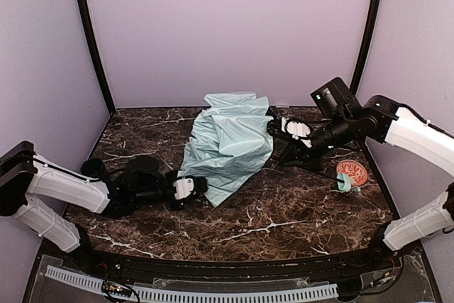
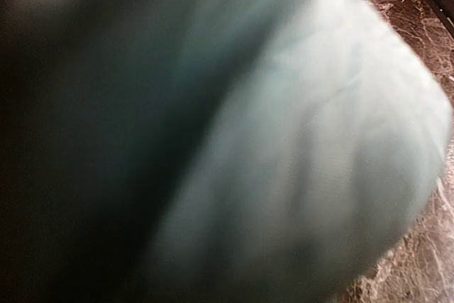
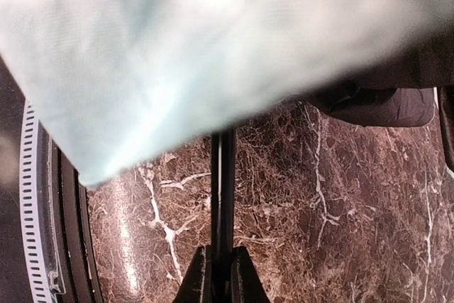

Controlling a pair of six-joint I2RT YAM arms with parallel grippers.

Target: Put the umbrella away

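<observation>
Umbrella: compact folding umbrella (image 1: 230,143), its pale mint-green crinkled fabric lying in a loose heap at the middle of the dark marble-patterned worktop (image 1: 284,228), nearer the far edge
Shaft and handle: thin black shaft (image 3: 221,189) runs out from under the cloth toward the right edge, ending at a small mint handle (image 1: 345,184)
Right claw (image 3: 220,267): pressed together on the shaft, just beside the canopy
Left claw (image 1: 201,185): at the heap's near-left hem; cloth fills its own camera, so I cannot tell whether it pinches anything
Handling: probably light; canopy soft, slippery and shapeless, shaft stiff yet slender, likely easy to bend
Where to hold: shaft or handle for control; the hem only for gathering loose cloth
</observation>
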